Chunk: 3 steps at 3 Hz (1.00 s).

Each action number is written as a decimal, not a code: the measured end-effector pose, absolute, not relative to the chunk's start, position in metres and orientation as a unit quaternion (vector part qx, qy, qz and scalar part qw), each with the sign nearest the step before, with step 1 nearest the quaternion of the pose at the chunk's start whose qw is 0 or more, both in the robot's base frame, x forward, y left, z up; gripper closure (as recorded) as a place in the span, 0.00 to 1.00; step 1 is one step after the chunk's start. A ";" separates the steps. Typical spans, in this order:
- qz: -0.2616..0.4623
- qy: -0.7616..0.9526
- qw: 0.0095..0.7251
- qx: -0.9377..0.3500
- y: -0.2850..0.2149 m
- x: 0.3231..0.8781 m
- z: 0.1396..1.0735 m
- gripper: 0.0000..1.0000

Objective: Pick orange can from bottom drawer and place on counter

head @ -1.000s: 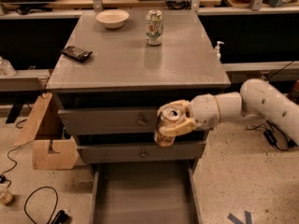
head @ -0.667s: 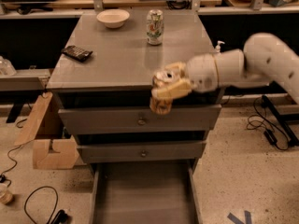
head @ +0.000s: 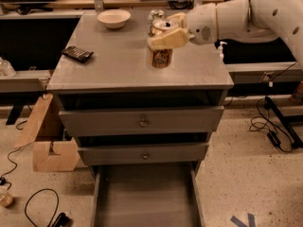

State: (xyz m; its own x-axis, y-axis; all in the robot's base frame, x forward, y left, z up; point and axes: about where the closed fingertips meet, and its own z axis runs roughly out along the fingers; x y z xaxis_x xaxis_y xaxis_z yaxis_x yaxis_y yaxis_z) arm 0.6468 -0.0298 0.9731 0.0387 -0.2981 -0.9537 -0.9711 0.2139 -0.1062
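Observation:
My gripper [head: 166,35] reaches in from the right over the counter [head: 113,72] and is shut on the orange can [head: 161,56]. The can is upright, orange-gold with dark markings and a silver top, and its base is well above the counter near the middle. The bottom drawer [head: 147,195] is pulled open below the cabinet, its grey floor bare.
On the counter stand a white bowl [head: 113,18] at the back left, a dark flat device [head: 77,54] at the left, and a white-and-green can [head: 153,18] right behind my gripper. Two knobbed drawers [head: 142,122] are closed. Cardboard [head: 45,141] leans at the cabinet's left.
My gripper has lifted the orange can from in front of the drawers up and over the counter's front edge, to the middle of the counter.

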 end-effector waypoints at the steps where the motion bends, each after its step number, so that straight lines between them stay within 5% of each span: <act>1: 0.308 0.618 0.533 -0.488 -0.046 0.689 0.991 1.00; 3: 0.261 0.679 0.549 -0.411 -0.100 0.744 0.951 1.00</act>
State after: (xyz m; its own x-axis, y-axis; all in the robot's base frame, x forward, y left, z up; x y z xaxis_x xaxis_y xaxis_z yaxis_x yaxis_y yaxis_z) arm 0.7438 -0.0998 0.9506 -0.0594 -0.2720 -0.9605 -0.8455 0.5252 -0.0964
